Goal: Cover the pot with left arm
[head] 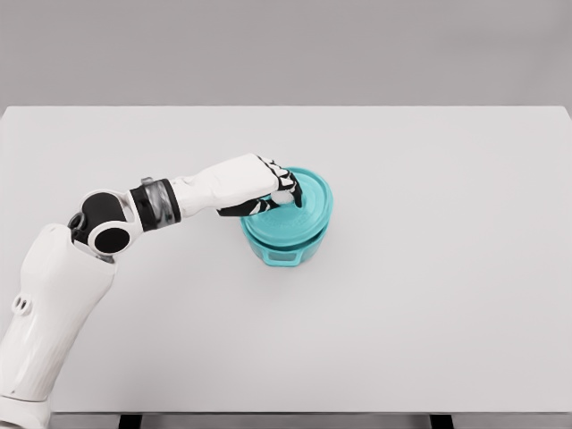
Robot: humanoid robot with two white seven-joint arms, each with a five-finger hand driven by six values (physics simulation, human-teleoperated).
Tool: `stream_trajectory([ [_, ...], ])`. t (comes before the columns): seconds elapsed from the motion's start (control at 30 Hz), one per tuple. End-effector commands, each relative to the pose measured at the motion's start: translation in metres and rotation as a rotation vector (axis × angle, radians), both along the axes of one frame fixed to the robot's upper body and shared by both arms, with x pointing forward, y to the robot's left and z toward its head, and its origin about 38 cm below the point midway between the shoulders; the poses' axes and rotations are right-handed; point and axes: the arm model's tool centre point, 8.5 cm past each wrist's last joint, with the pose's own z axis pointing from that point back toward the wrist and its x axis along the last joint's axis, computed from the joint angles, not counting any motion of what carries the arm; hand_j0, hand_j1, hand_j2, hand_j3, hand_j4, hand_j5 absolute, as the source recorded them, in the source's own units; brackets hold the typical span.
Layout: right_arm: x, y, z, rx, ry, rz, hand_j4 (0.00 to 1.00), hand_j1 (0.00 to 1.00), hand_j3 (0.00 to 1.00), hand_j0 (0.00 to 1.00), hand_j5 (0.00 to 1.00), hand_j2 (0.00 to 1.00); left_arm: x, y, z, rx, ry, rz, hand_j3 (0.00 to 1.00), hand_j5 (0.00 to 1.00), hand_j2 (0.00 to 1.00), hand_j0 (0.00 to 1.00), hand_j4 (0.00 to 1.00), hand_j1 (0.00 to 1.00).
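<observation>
From my remote seat, the left arm (63,295) rose from the lower left corner and reached rightward across the white table (429,313). I saw the left hand (268,189) over the far-left part of the teal lid (308,207), its fingers (288,189) curled down onto the lid's top, though I couldn't tell whether they truly gripped it. The lid sat on the teal pot (284,248), near the table's middle, a handle facing me. Behind the table stood a plain grey wall (286,49). Dark legs showed under the front edge.
</observation>
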Motion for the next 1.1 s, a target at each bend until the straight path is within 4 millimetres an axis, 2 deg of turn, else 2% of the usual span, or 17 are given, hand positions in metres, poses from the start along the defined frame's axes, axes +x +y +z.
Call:
stream_trajectory([
  [0.0,-0.001,0.0,0.0,0.0,0.002,0.0,1.0,1.0,1.0,1.0,1.0,1.0,0.0,0.001,-0.002,0.019,0.001,0.003,0.54,0.54,0.54,0.54,0.54,0.54],
  [0.5,-0.001,0.0,0.0,0.0,0.002,0.0,1.0,1.0,1.0,1.0,1.0,1.0,-0.002,0.002,-0.001,0.017,-0.004,-0.001,0.66,0.66,0.66,0.66,0.66,0.66],
  [1.07,0.0,0.0,0.0,0.0,-0.001,0.0,1.0,1.0,1.0,1.0,1.0,1.0,-0.005,-0.001,0.014,0.011,-0.051,-0.018,0.69,0.69,0.69,0.69,0.69,0.69],
])
